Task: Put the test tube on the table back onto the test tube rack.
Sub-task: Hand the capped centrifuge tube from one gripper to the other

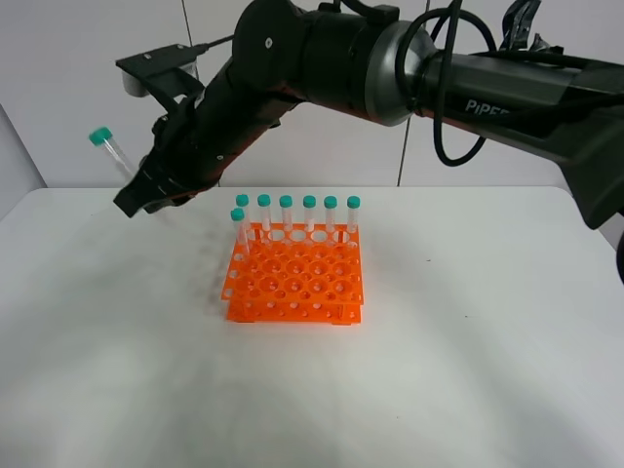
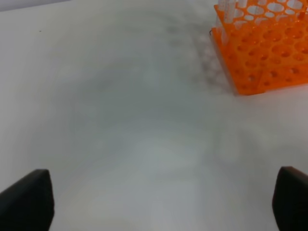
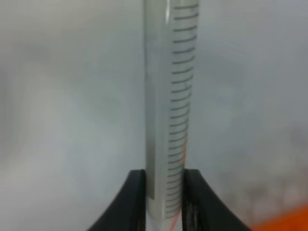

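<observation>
Clear test tube with teal cap, dark graduation lines, orange test tube rack, white table

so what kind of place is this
Probably a lab-style robot test bench: a bright orange plastic test tube rack holding teal-capped clear tubes, a plain white table, and a black robot arm holding one more such tube.

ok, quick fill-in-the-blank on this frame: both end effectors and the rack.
1. The right end effector is shut on one ____.
2. The left end effector is ____ and holds nothing.
3. The test tube rack holds ____ capped tubes.

Missing words: test tube; open; seven.
</observation>
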Robot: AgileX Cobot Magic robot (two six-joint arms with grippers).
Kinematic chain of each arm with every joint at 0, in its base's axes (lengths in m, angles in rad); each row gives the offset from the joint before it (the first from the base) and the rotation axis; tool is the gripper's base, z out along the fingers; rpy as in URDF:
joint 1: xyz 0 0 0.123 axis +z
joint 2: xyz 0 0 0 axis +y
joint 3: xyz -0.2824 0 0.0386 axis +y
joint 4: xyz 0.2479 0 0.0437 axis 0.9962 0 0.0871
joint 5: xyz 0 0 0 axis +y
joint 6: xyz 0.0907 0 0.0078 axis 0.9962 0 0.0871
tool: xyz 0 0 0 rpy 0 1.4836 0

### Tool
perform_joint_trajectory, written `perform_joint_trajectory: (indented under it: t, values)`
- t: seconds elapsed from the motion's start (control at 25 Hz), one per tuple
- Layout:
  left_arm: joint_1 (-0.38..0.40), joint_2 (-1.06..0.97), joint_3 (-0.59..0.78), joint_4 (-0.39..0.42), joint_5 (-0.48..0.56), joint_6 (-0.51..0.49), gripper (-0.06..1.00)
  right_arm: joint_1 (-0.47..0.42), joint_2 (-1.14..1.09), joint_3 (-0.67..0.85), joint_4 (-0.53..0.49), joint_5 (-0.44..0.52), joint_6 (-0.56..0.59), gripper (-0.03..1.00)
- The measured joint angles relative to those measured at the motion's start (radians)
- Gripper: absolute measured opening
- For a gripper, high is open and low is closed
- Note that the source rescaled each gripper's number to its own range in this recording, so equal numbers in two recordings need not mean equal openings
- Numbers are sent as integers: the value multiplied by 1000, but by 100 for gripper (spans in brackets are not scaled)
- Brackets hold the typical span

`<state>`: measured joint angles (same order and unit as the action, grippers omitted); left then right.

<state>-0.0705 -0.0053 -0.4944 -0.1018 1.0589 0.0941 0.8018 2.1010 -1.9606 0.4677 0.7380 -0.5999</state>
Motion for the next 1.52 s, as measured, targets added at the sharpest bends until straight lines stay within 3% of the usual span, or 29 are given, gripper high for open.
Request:
perform_joint_trajectory:
  t: [0.16, 0.44, 0.56, 0.68, 0.8, 0.88, 1.04, 1.28, 1.4, 1.52]
  values:
    - [0, 0, 0, 0, 0, 0, 100, 0, -3, 0, 125, -143, -69, 1]
    - [0, 0, 0, 0, 0, 0, 100, 17, -3, 0, 148, -162, -160, 1]
    - [0, 0, 0, 0, 0, 0, 100, 44, -3, 3, 18, -162, -136, 1]
    - [0, 0, 0, 0, 0, 0, 100, 95, -3, 30, -250, -174, -23, 1]
    - [0, 0, 0, 0, 0, 0, 100, 128, -3, 88, -447, -224, 110, 1]
    - [0, 0, 0, 0, 0, 0, 100, 130, -3, 171, -483, -330, 168, 1]
    - [0, 0, 0, 0, 0, 0, 100, 140, -23, 328, -462, -531, 182, 1]
    - [0, 0, 0, 0, 0, 0, 100, 163, -144, 609, -450, -912, 207, 1]
    - [0, 0, 0, 0, 0, 0, 100, 163, -234, 743, -445, -997, 231, 1]
    - [0, 0, 0, 0, 0, 0, 100, 163, -335, 871, -443, -1022, 253, 1]
